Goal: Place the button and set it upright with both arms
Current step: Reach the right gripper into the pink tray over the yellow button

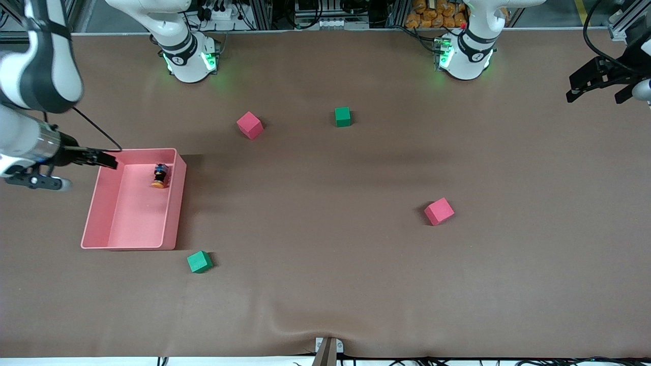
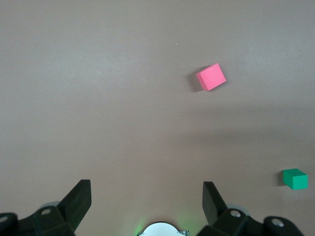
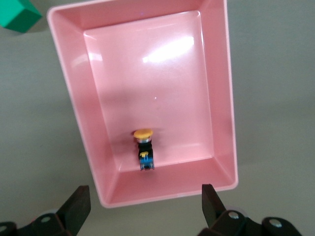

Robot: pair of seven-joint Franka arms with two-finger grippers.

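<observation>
A wide table covered in a smooth brown mat (image 1: 325, 244) filled nearly the whole front view, its surface lit evenly with soft shadows across the middle. Along the table's edge farthest from the front camera stood grey aluminium framing (image 1: 264, 12) with cables and a white power strip (image 1: 224, 12), and a heap of orange packets (image 1: 435, 15). At the table's nearest edge a small grey metal bracket (image 1: 328, 348) was fixed, with black cables (image 1: 457, 362) trailing beneath.

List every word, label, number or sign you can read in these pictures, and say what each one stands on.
None can be read.
Right arm's base: a small dark mark, too small to read.
Left arm's base: a similar mark, too small to read.
Button, pink tray and cubes: no visible text.
</observation>
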